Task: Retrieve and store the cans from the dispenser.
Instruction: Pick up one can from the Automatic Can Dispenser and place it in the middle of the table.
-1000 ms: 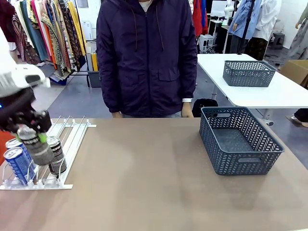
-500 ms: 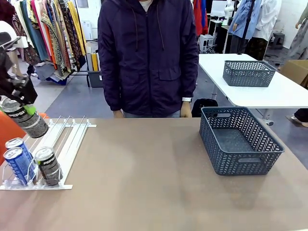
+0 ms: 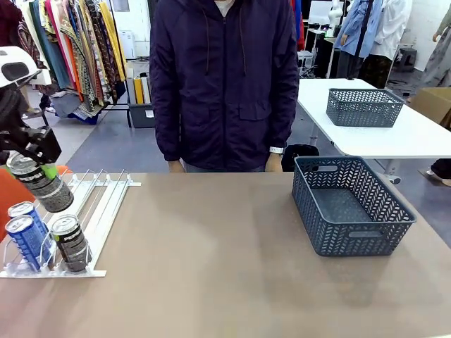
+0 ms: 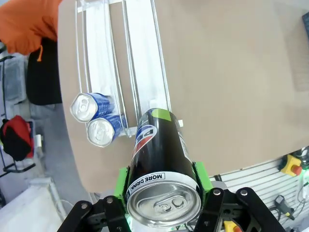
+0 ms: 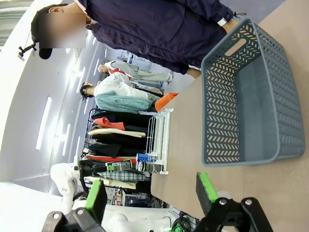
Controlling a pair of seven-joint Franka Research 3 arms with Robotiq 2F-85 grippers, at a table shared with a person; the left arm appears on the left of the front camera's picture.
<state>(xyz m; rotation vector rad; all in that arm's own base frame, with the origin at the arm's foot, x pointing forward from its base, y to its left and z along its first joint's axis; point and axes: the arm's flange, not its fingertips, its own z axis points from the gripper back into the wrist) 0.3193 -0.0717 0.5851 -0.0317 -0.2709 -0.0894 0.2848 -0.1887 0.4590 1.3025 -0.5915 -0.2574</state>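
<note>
At the near left edge of the surface [image 3: 211,267], the dispenser [image 3: 106,201] is seen loaded at its clear front lip. Two blue cans [image 3: 27,239] are packed close together on the outer side, and a second black can [image 3: 70,243] is parked just beside them. Over the rails, a black can [image 3: 44,186] is carried tilted and clear of the lanes by the left gripper [image 3: 34,169]. In the left wrist view the jaws are clamped on that can's sides, with the green pads [image 4: 120,181] pressed against it and its shiny top turned to the camera. Over on the right, well apart from the rack, a blue-grey mesh basket [image 3: 352,236] is set on the surface, its floor bare. The right gripper [image 5: 150,195] is shown with its jaws spread wide, pointed toward that basket. At the far edge a person [image 3: 225,84] in a dark jacket is stood facing the surface. Beyond, another mesh basket [image 3: 364,107] is seen on a white table [image 3: 423,134].
</note>
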